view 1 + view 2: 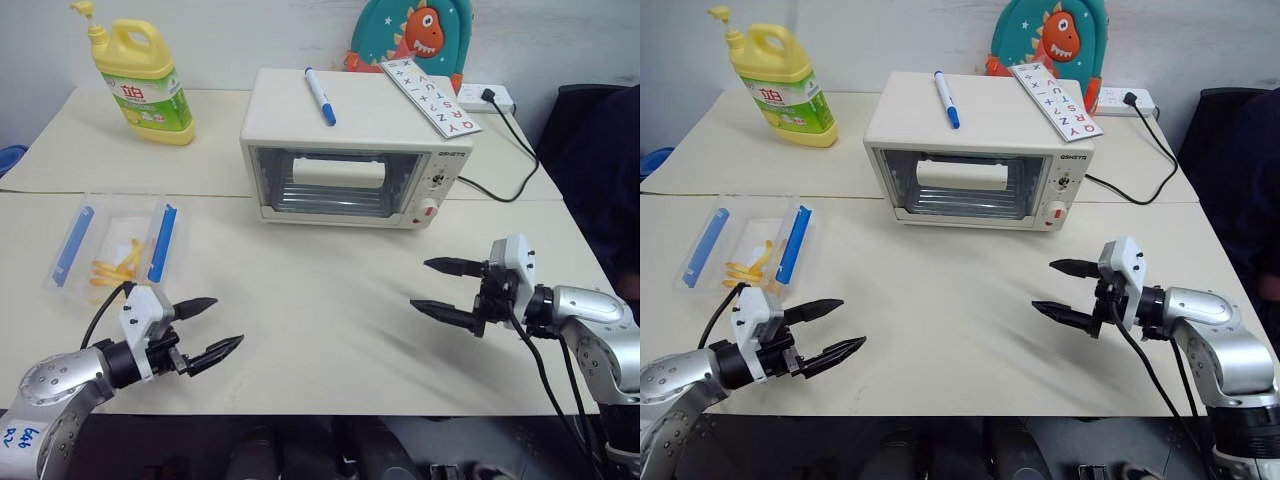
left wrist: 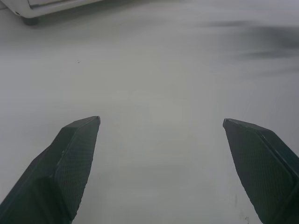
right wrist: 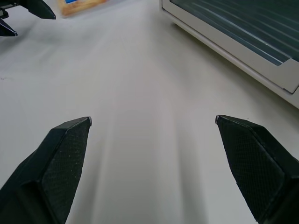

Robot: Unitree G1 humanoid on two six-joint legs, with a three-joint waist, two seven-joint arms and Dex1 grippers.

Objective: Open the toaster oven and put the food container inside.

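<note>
I hold both jaws wide and empty over the counter point(image 1: 330, 300): the shut toaster oven point(image 1: 350, 150) sits ahead, nearer my right gripper point(image 1: 440, 287) (the food container point(image 1: 115, 243) lies just beyond my left gripper point(image 1: 210, 328)).

Both eye views look down from the head over the desk point(image 1: 330, 300); wrist views skim it closely, sharing its surface.

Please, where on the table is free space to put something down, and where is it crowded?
Free: the wide strip of table in front of the toaster oven, between the left claw and right claw. Crowded: the oven's top, with a pen and letter card; the left side holds the food container.
</note>
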